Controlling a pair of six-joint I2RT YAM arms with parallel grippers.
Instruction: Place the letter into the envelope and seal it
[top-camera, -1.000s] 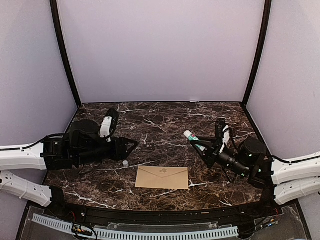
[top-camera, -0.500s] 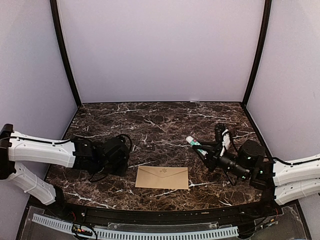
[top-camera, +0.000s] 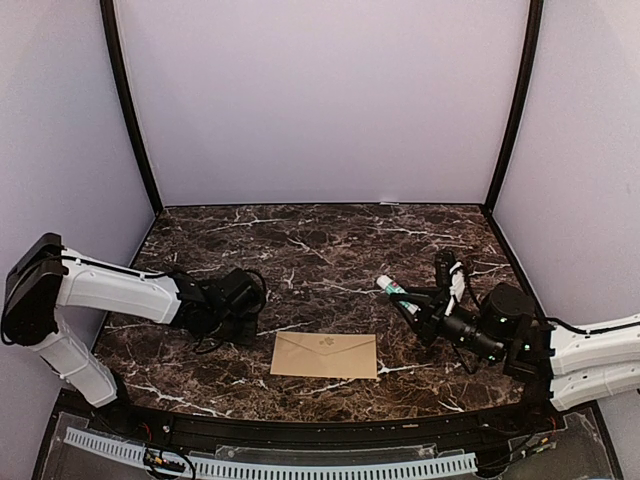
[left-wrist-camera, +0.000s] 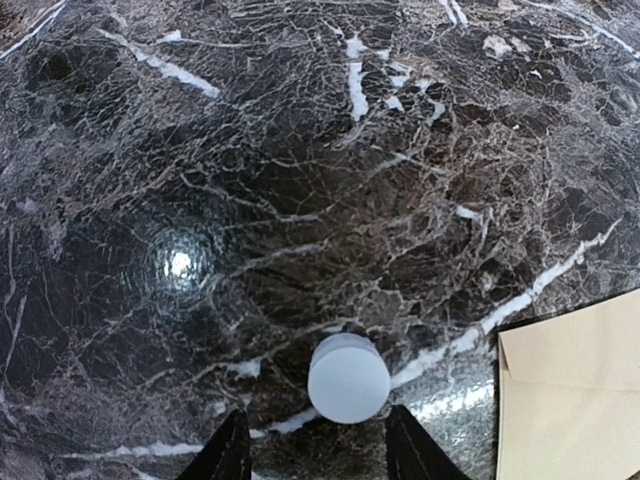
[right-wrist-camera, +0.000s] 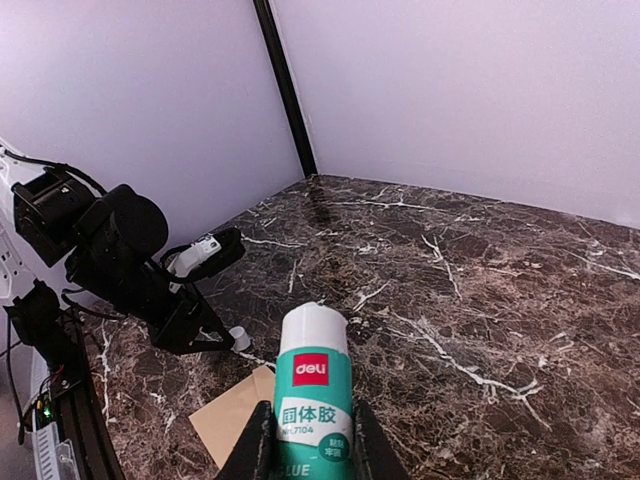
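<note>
The brown envelope (top-camera: 325, 355) lies flat near the table's front edge with its flap down; its corner also shows in the left wrist view (left-wrist-camera: 575, 390) and the right wrist view (right-wrist-camera: 235, 425). The letter is out of view. My left gripper (top-camera: 248, 318) (left-wrist-camera: 318, 440) points down at the marble, open, with a small white cap (left-wrist-camera: 348, 378) (right-wrist-camera: 238, 338) standing just beyond its fingertips and untouched. To the right of the envelope, my right gripper (top-camera: 422, 306) (right-wrist-camera: 312, 445) is shut on a green and white glue stick (top-camera: 395, 291) (right-wrist-camera: 313, 380), held above the table with its uncapped white end pointing left.
The dark marble table (top-camera: 330, 250) is walled by pale panels at the back and sides, with black posts (top-camera: 130, 110) at the corners. A cable tray (top-camera: 270, 465) runs along the near edge.
My left arm has reached out from the left side and turned its gripper down over the white cap. The right gripper with the glue stick shifted slightly right. The envelope has not moved.
</note>
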